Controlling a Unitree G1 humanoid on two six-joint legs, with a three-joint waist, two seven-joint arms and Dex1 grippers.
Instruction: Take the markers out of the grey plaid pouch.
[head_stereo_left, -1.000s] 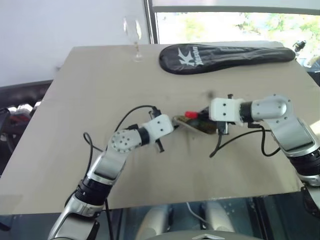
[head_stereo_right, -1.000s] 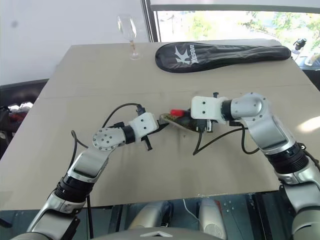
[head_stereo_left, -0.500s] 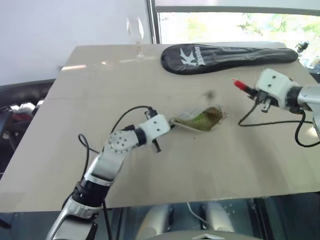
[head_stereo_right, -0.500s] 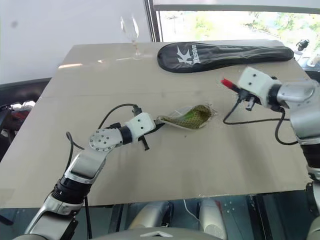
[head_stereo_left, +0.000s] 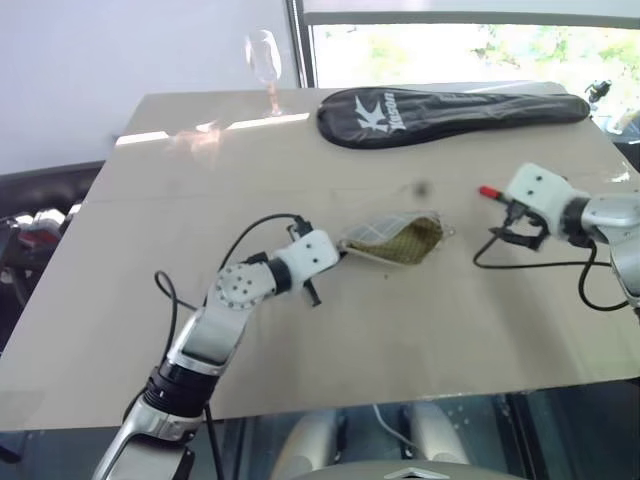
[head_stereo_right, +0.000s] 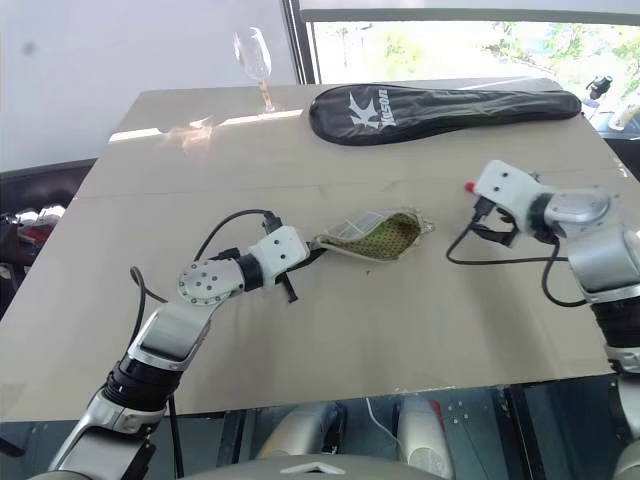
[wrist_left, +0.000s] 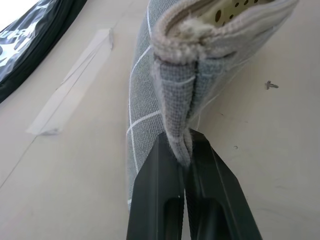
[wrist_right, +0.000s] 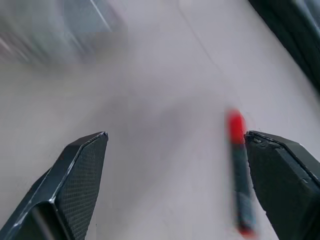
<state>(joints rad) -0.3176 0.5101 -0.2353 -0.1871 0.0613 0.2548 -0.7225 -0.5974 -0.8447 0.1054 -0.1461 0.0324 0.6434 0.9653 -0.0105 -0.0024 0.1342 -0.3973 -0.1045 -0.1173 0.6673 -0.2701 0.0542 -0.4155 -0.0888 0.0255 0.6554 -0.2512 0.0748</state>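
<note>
Centre frame, the left hand (head_stereo_left: 338, 252) pinches one grey plaid pouch (head_stereo_left: 395, 238) by its end. Right of centre, the right hand (wrist_right: 175, 165) gapes wide beside one red marker (wrist_right: 239, 170) (blurred). One black racket cover (head_stereo_left: 450, 110) and one wine glass (head_stereo_left: 264, 62) stand along the worktop (head_stereo_left: 200, 180) top edge.

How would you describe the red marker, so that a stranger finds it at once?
Start at the long black racket cover at the table's far edge. Nearer the robot, the open right gripper hovers. The red marker lies between its fingers, the only slim red stick on the table.
</note>
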